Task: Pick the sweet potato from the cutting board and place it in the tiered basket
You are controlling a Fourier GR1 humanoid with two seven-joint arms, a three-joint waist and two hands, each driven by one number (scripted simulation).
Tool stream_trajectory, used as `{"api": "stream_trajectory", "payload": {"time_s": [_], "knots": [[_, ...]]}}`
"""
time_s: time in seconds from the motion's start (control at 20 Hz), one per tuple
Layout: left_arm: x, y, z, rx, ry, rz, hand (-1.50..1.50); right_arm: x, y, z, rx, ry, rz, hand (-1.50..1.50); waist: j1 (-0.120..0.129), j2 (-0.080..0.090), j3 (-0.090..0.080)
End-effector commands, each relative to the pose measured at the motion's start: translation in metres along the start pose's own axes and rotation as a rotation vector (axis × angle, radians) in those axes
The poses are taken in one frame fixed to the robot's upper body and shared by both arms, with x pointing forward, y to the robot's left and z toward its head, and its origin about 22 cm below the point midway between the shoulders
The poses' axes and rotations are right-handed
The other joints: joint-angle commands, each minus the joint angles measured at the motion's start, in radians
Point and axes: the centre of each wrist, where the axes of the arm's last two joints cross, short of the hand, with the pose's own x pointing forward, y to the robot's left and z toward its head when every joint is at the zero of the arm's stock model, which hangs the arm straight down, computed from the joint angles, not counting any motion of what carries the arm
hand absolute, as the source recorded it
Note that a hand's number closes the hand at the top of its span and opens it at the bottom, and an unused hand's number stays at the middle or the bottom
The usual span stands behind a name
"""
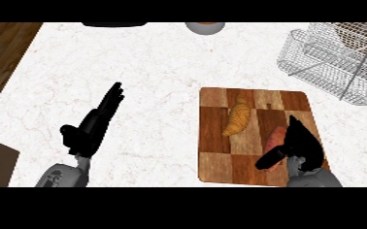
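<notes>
Our right hand [299, 143] sits over the sweet potato [275, 137] on the cutting board [215, 126], fingers straight, thumb alongside, nothing gripped; closing off-centre may roll it toward the croissant [237, 117]; the basket [326, 60] stands well apart; our left hand [91, 126] rests open.

Even, bright light falling over white desk [158, 73]; no glare showing. Soft faint shadows lying under wire basket [326, 58] at far right corner. Black hands reading as flat silhouettes, detail lost.
</notes>
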Motion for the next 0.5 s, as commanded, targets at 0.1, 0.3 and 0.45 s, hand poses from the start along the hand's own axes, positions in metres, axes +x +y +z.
{"api": "stream_trajectory", "payload": {"time_s": [0.1,0.3,0.45], "knots": [[0.003,-0.005,0.000,-0.006,-0.013,-0.002,0.00,0.009,0.006,-0.004,0.007,0.182,0.005,-1.50,0.007,0.002,0.001],[0.004,-0.004,0.008,-0.008,0.012,-0.013,0.00,-0.007,0.002,-0.007,-0.025,0.087,-0.118,1.50,0.005,0.000,0.001],[-0.007,0.003,0.002,-0.006,-0.009,-0.001,0.00,0.017,0.017,0.016,-0.114,0.006,-0.113,1.50,0.005,0.002,0.001]]}}
